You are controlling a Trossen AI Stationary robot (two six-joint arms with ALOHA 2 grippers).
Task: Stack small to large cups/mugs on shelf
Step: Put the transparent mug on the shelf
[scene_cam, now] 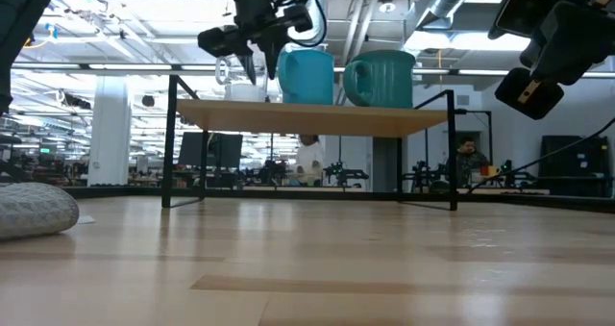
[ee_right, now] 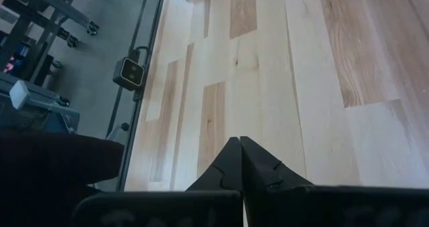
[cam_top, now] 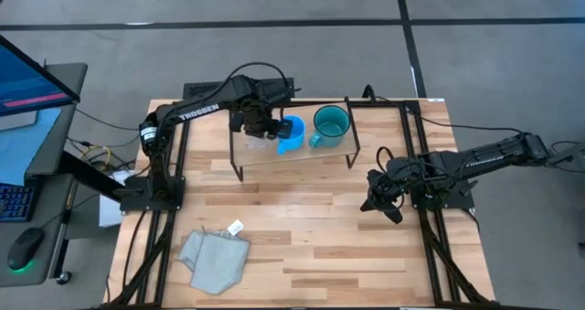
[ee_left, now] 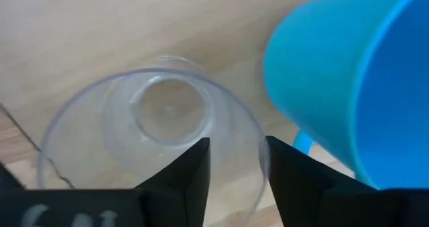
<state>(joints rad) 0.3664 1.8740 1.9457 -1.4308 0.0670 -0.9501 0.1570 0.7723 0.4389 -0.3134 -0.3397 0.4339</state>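
High view: shelf [cam_top: 274, 156] sits at the far middle of the table [cam_top: 302, 246], light wood board on black wire legs. Three vessels on it in a row: glass cup [cam_top: 257, 143] at the left end, blue mug [cam_top: 291, 133] in the middle, teal mug [cam_top: 330, 124] to the right, handles pointing toward the near-left. Left gripper [cam_top: 260, 127] is over the glass cup end. Right gripper [cam_top: 384, 200] hangs off to the right of the shelf, well apart from all cups. Grey cloth [cam_top: 216, 258] lies near-left on the table.

Low view: blue mug [scene_cam: 307, 75] and teal mug [scene_cam: 382, 79] stand upright on the shelf [scene_cam: 317, 117], just beside each other. Glass cup [scene_cam: 242, 87] is left of the blue mug, under the left gripper [scene_cam: 258, 39]. Cloth [scene_cam: 36, 211] at the left edge.

Left wrist view: left gripper [ee_left: 238, 167] fingers straddle the glass cup's [ee_left: 151, 143] rim wall with a narrow gap; contact can't be confirmed. Cup is clear, round, empty, upright. Blue mug [ee_left: 348, 80] just beside it.

Right wrist view: right gripper [ee_right: 240, 163] fingertips pressed together, holding nothing, above bare table [ee_right: 268, 73].
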